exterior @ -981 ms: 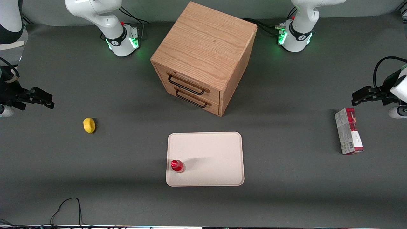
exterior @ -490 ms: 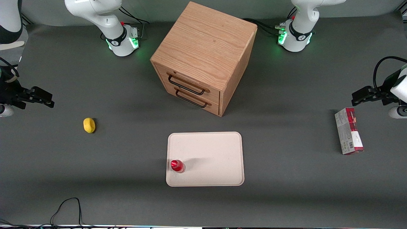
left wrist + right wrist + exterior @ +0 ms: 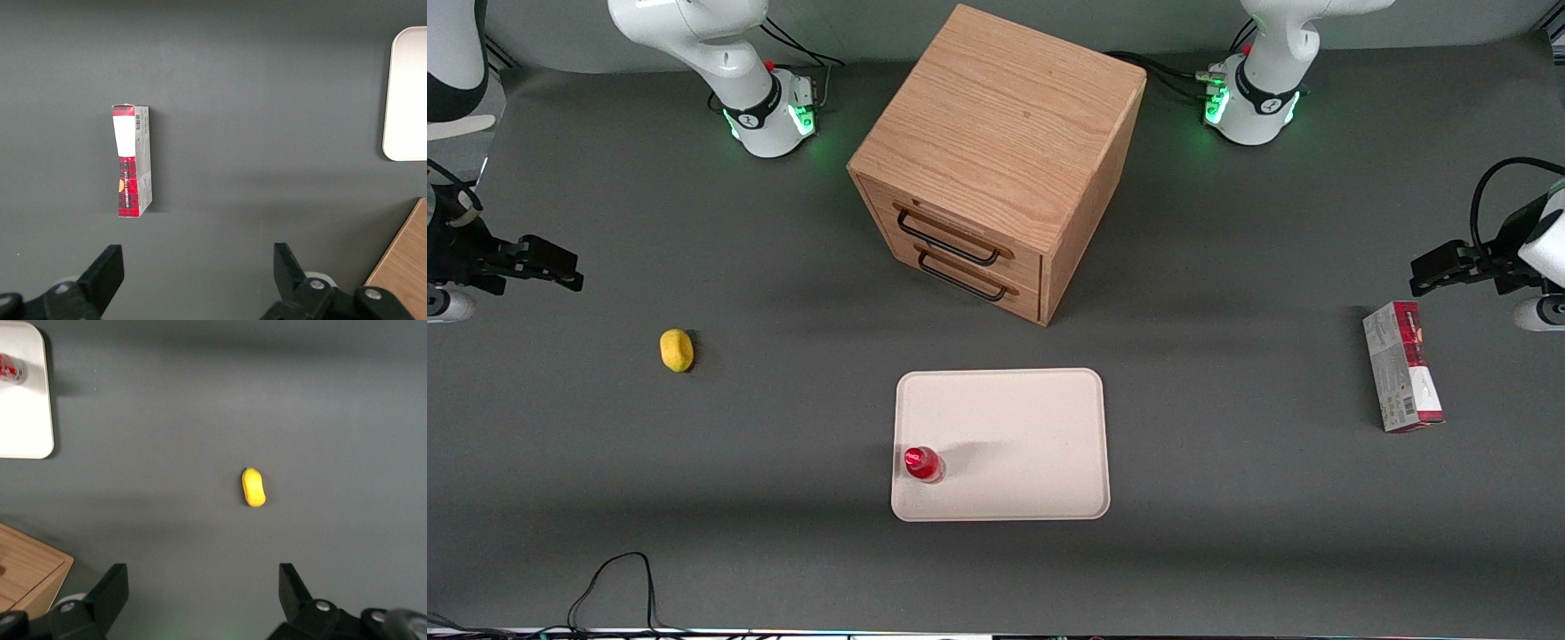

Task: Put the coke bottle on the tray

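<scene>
A dark grey table (image 3: 1227, 551) fills the scene, with a wooden cabinet (image 3: 996, 151) standing farther from the front camera than the cream tray (image 3: 1032, 427). The bottle (image 3: 921, 463) stands upright on the tray, close to the rim at the corner nearest the working arm's end and the camera; the task looks done. The step in hand appears to be the retreat, and doing it well means holding the gripper (image 3: 538, 264) high and well clear, so nothing brushes the bottle, which sits close enough to the rim that a knock could tip it off.

The gripper hangs at the working arm's end of the table, well apart from the tray. In the right wrist view its fingers (image 3: 110, 587) are spread wide with nothing between them, and only bare table and a lemon (image 3: 253, 487) lie below. The bottle (image 3: 10, 368) shows only partly there, cut by the frame, so its lean cannot be judged from that view. A carton (image 3: 1402, 366) lies toward the parked arm's end, well apart from everything else.
</scene>
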Robot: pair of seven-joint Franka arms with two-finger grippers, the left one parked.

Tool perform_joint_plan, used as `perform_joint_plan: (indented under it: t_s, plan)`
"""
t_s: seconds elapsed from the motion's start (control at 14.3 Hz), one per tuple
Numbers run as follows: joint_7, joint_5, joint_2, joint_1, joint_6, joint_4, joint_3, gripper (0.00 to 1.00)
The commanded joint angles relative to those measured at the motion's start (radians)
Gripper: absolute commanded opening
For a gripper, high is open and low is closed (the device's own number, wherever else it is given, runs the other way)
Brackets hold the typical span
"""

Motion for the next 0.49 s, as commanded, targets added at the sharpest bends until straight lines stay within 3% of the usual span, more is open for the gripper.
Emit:
perform_joint_plan:
  t_s: [0.0, 0.42]
  plan:
    - [0.003, 0.011, -0.018, -0.008, -0.017, -0.01, 0.011, 1.0]
    - [0.002, 0.059, -0.016, -0.009, -0.018, -0.008, 0.008, 1.0]
